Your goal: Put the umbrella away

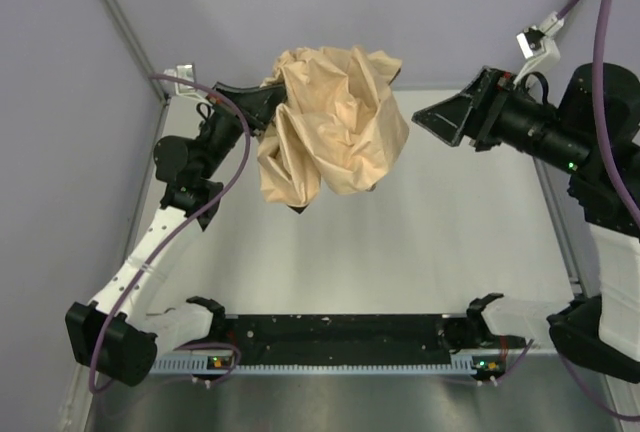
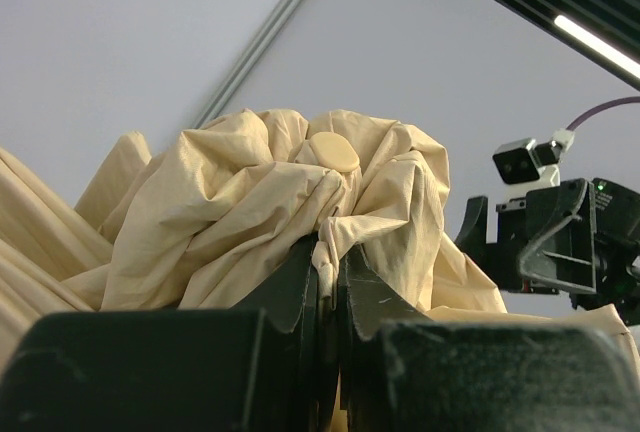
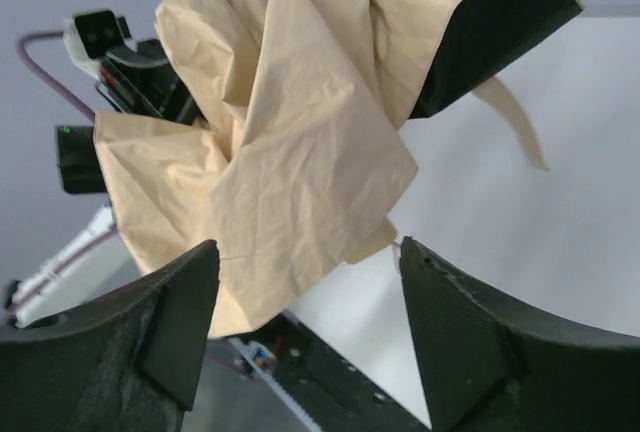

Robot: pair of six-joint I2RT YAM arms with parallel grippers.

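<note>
The umbrella (image 1: 335, 122) is a crumpled bundle of beige fabric held in the air over the far middle of the table. My left gripper (image 1: 262, 102) reaches into it from the left. In the left wrist view, that gripper (image 2: 330, 247) is shut on a pinched fold of the canopy (image 2: 260, 202), just below a round tan cap (image 2: 333, 152). My right gripper (image 1: 420, 115) hovers to the right of the bundle and does not touch it. Its jaws (image 3: 307, 245) stand wide open and hold nothing, with the fabric (image 3: 300, 132) hanging beyond them. The shaft and handle are hidden.
The white table top (image 1: 450, 242) lies below the bundle. A black rail (image 1: 340, 337) runs along the near edge between the arm bases. Purple walls and a metal frame post (image 1: 125, 22) close in the back and left.
</note>
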